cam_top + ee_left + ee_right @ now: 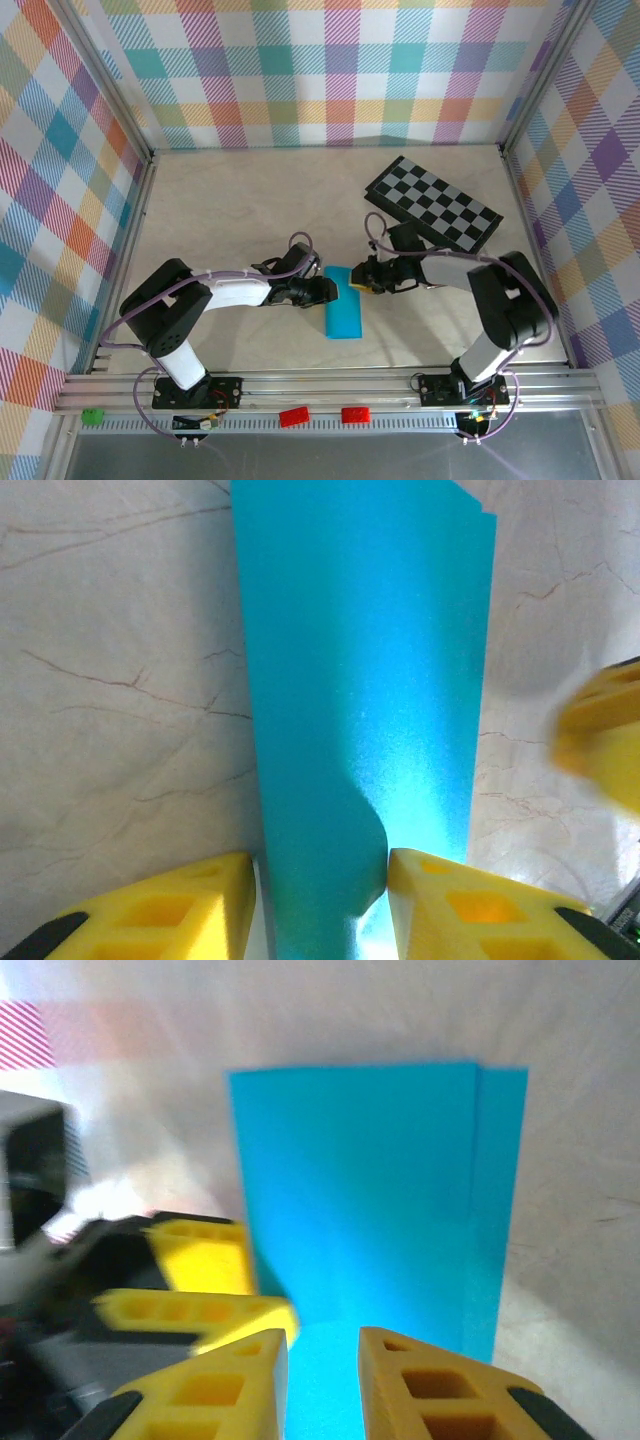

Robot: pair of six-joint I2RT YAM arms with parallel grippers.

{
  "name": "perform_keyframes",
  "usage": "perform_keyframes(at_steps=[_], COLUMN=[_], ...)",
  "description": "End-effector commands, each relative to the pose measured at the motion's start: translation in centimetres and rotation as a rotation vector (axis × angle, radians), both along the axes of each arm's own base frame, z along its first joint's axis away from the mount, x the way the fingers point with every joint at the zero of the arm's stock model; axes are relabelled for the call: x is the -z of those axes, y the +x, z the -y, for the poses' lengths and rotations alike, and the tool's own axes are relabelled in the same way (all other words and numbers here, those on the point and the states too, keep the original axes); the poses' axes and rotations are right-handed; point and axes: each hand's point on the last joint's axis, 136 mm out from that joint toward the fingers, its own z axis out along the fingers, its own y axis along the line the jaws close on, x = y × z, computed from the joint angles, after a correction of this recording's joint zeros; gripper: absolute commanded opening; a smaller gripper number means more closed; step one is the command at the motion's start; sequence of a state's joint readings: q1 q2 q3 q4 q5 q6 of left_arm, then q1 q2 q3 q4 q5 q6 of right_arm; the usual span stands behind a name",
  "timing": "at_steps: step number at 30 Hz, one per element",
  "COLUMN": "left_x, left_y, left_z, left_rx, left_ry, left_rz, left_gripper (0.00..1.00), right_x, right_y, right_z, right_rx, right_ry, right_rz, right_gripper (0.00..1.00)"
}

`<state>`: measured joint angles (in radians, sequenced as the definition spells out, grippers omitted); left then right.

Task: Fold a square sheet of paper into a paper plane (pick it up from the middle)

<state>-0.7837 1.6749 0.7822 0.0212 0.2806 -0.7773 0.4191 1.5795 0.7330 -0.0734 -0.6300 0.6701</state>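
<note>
One fold is judged done: the square sheet of paper (343,318), doubled into a narrow strip, is laid mid-counter toward the near edge. Its far end is straddled by the left hand (320,880), though a grip cannot be told. The right hand (323,1350) is held released, slightly parted. Nose and wing folds are left.

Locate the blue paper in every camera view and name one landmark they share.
Top external: the square sheet of paper, folded, just below the picture's centre.
Left wrist: centre, from the top edge down between the left fingers.
Right wrist: upper centre, reaching down between the right fingers.
Shared landmark: the left fingers beside the paper.
</note>
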Motion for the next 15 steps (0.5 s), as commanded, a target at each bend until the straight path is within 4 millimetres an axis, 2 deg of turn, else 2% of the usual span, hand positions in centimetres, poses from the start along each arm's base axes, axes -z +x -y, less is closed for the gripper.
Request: perform_keyframes(at_steps=[1, 4, 8, 15], left_x=[2.0, 2.2, 2.7, 3.3], left_y=[-0.2, -0.2, -0.2, -0.2], left_z=[-1.4, -1.5, -1.4, -1.9], left_rx=[-0.008, -0.006, 0.015, 0.045], left_ry=[0.117, 0.137, 0.179, 0.262], left_rz=[-0.004, -0.007, -0.013, -0.011], left_gripper=[0.40, 0.40, 0.40, 0.40], right_x=[-3.5, -4.8, -5.5, -4.4], right_y=[1.9, 2.0, 1.2, -0.3], right_z=[2.1, 4.1, 5.7, 7.2], right_rx=[0.113, 0.186, 0.231, 0.294], right_ry=[0.010, 0.018, -0.019, -0.057], right_rz=[0.069, 0.100, 0.149, 0.144], right_gripper=[0.26, 0.26, 0.31, 0.32])
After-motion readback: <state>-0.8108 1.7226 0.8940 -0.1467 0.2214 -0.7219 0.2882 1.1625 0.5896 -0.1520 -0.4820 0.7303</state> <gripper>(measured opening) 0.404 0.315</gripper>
